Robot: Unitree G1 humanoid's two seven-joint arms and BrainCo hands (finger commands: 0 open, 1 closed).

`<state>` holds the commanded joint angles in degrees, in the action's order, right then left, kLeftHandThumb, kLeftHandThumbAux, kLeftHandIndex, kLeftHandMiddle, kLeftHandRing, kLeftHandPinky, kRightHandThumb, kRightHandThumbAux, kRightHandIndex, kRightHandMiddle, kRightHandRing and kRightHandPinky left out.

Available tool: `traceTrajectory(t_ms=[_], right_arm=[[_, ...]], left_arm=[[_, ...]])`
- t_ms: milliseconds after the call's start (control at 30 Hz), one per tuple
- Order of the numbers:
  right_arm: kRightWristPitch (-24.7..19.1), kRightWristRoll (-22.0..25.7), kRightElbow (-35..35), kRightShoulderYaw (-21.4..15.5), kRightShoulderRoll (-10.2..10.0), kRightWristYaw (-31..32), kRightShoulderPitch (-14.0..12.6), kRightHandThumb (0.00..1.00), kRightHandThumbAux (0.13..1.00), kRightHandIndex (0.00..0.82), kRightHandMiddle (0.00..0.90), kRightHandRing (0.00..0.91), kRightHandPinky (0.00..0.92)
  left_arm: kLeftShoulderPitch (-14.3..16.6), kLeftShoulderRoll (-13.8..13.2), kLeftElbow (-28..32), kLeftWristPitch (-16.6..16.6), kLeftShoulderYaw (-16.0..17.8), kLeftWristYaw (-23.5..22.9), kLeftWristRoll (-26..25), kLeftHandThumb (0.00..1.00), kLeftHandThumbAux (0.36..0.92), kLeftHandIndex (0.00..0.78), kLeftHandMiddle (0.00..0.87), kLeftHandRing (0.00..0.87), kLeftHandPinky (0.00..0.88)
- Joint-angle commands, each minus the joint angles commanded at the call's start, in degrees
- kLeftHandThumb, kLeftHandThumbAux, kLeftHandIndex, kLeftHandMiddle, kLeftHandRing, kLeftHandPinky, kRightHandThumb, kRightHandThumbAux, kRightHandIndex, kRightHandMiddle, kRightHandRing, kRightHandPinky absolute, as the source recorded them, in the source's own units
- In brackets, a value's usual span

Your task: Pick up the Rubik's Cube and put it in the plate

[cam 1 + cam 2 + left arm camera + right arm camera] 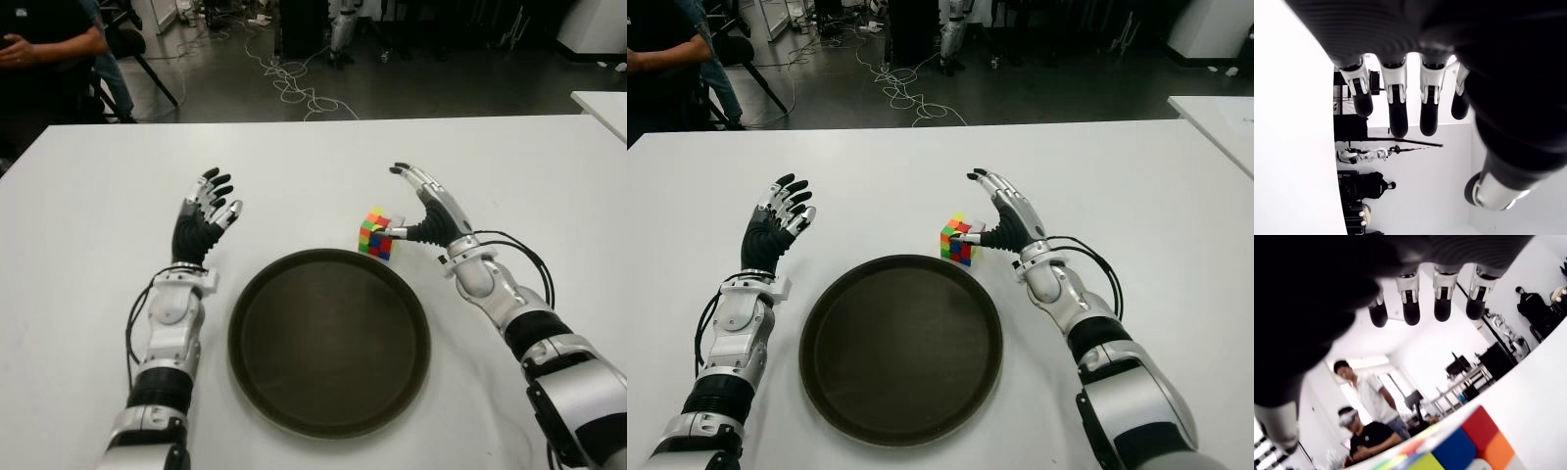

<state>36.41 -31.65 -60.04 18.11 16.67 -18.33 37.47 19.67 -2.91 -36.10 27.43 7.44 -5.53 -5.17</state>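
The Rubik's Cube (374, 233) stands on the white table (88, 225) just past the far right rim of the dark round plate (328, 343), which holds nothing. My right hand (404, 202) is at the cube's right side, open, with its fingers stretched out over the cube and the thumb tip against or very near the cube's right face. In the right wrist view the cube (1459, 450) shows below the straight fingers (1442, 303), which are not closed on it. My left hand (208, 211) shows left of the plate, open and holding nothing, with its fingers (1398, 98) extended.
A person (39, 49) sits beyond the table's far left corner. Cables (294, 83) lie on the floor behind the table. The corner of a second white table (602, 103) shows at the far right.
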Motion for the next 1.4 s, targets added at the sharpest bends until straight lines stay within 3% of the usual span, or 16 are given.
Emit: traceTrajectory(t_ms=[367, 667, 1133, 1400], right_arm=[[-3.7, -0.67, 3.07, 1.74, 0.79, 3.45, -0.72, 0.0, 0.581, 0.0, 0.008, 0.004, 0.002], [-7.05, -1.17, 5.83, 2.98, 1.49, 6.87, -1.36, 0.0, 0.612, 0.0, 0.0, 0.0, 0.0], [-7.03, -0.93, 6.43, 3.18, 1.55, 6.54, -1.75, 0.0, 0.628, 0.0, 0.002, 0.0, 0.0], [-9.48, -0.76, 6.8, 3.42, 1.42, 9.3, -1.54, 0.0, 0.627, 0.0, 0.004, 0.0, 0.0]], left_arm=[[-0.11, -0.03, 0.28, -0.77, -0.11, 0.35, 0.22, 0.001, 0.745, 0.132, 0.186, 0.146, 0.088], [0.02, 0.33, -0.33, 0.51, 0.25, 0.29, -0.23, 0.003, 0.734, 0.142, 0.2, 0.16, 0.091], [0.08, 0.14, -0.68, 0.77, 0.18, -0.04, 0.04, 0.01, 0.749, 0.145, 0.203, 0.161, 0.094], [0.19, 0.38, -1.1, 1.07, 0.5, -0.4, -0.62, 0.021, 0.76, 0.142, 0.197, 0.154, 0.089]])
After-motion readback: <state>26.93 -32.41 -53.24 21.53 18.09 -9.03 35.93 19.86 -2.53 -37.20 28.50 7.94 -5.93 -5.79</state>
